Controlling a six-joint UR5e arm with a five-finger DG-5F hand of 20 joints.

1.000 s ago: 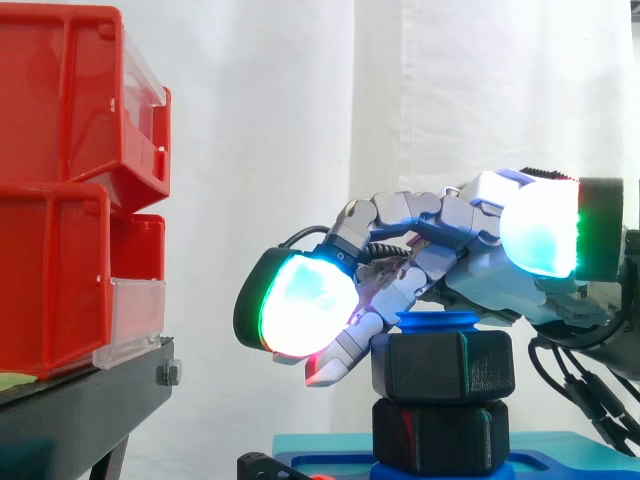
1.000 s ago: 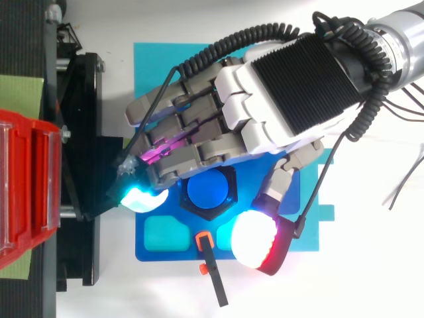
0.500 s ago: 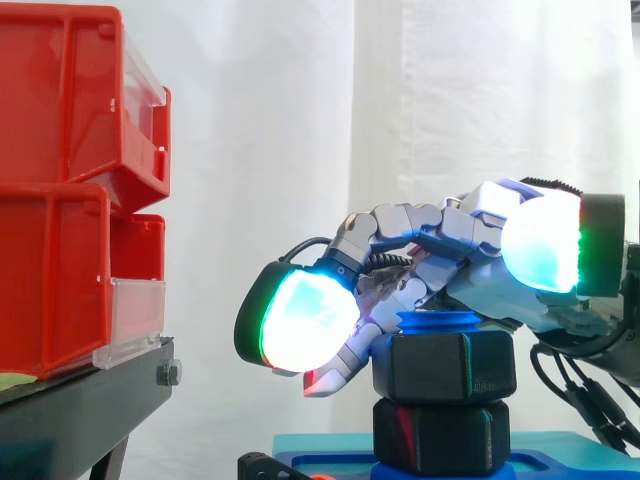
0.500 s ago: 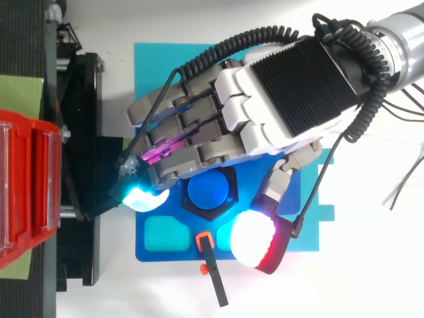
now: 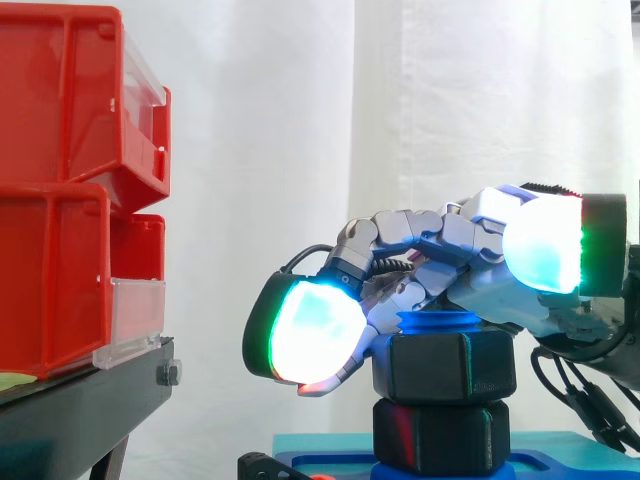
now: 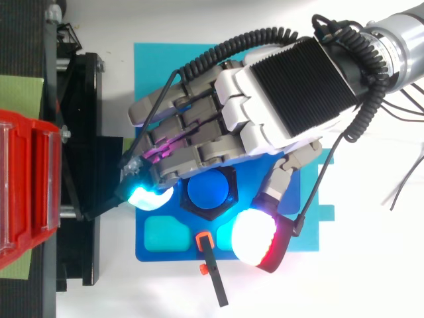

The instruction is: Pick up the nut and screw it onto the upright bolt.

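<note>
Black hexagonal plastic nut is already seated on the upright blue plastic bolt. The bolt's round top is seen just above the nut. Below the nut on the same bolt, a 2nd black hexagonal block sits on the blue base plate. Nut and block look touching or nearly so; which cannot be told.

The robot hand is beside the bolt, palm down. Whether the nut is actually clasped cannot be told, since contact is hidden by the hand itself.

Step judged: threading the nut down, with pick-up done and little travel left.

To do it well:
- Rotation should be kept centred on the bolt axis.
- The nut should be held level so the thread is not crossed.
- Only light downward pressure is called for, so the bolt is not tipped.
- Short turns with re-grips are likely needed.
- Turning should be stopped once the nut is felt to seat on the block.

A small black tool with an orange end lies near the bolt at the plate's edge and should be avoided. The red plastic bins on the black stand are well apart from the bolt.
</note>
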